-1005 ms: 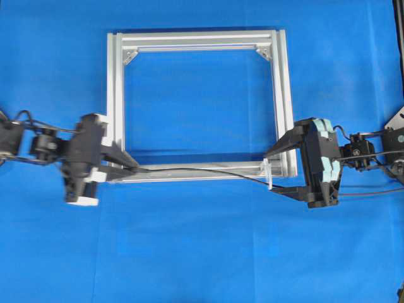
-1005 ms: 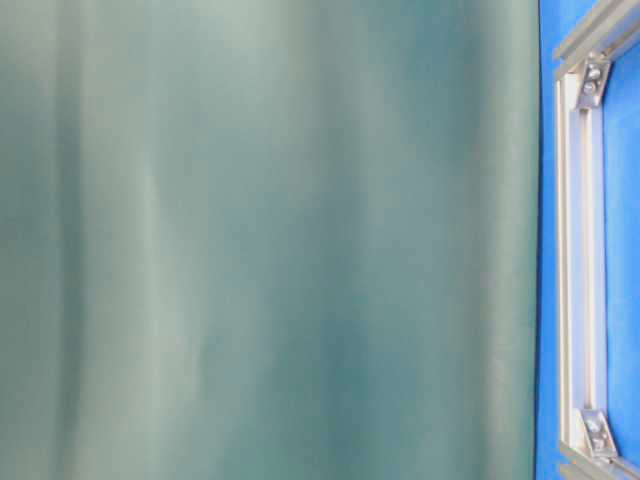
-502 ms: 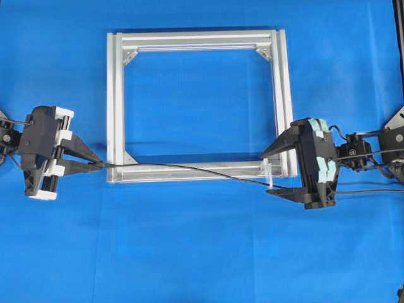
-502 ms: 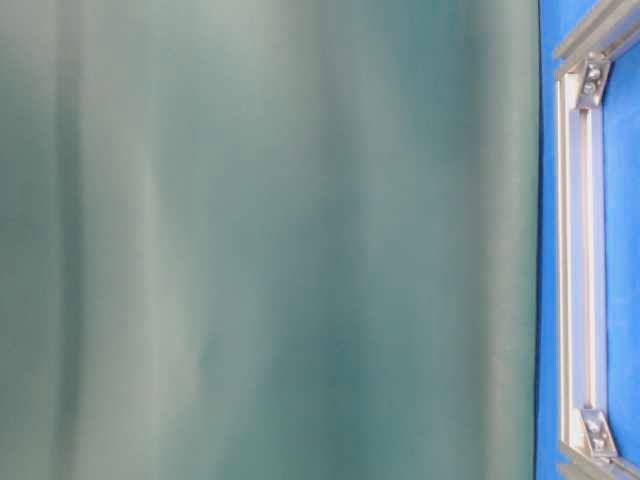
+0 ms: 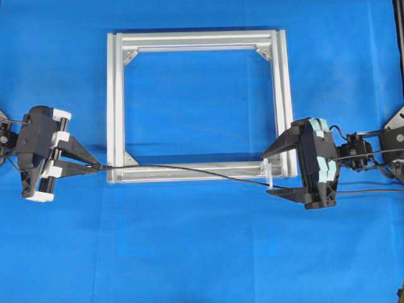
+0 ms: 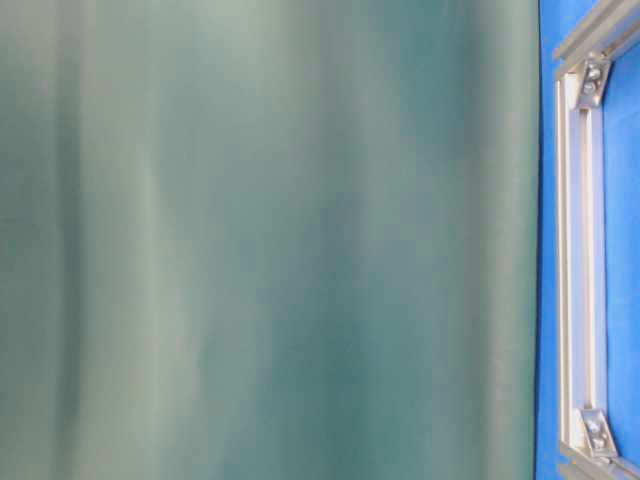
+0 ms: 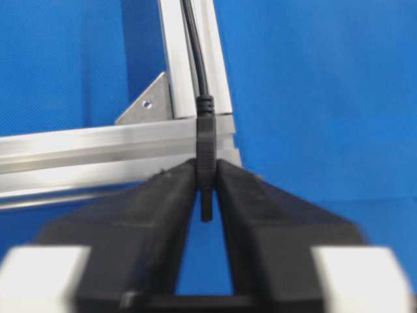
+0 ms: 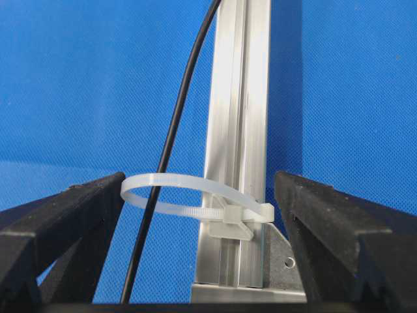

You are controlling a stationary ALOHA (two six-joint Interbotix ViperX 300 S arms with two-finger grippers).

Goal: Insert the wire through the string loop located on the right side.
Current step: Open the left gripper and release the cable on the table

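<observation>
My left end effector [image 7: 207, 189] sits at the left edge of the overhead view, its two fingers [image 7: 146, 215] drawn close together with the plug end of the wire [image 7: 206, 140] between them. From my left wrist camera the black plug stands in the narrow slot between the fingertips and seems to touch both, though I cannot tell whether they press it firmly or merely flank it. Just beyond the plug lies the lower left corner of the aluminium frame [image 5: 115, 107].

My right end effector [image 5: 273, 172] stands wide apart at the lower right corner of the frame and holds nothing. Its fingers [image 8: 58, 222] sit on either side of the string loop [image 8: 172, 192] without touching it.

The overhead view gives the wire's run, from my left fingertips along the frame's bottom bar to the loop at the lower right and on past it towards the right edge. Only the right wrist view shows that the wire passes through the loop, which is fastened round the frame bar. The table-level view is mostly a blurred green curtain [image 6: 270, 240], with a strip of frame on the blue bench [image 6: 625, 200] at its right edge.
</observation>
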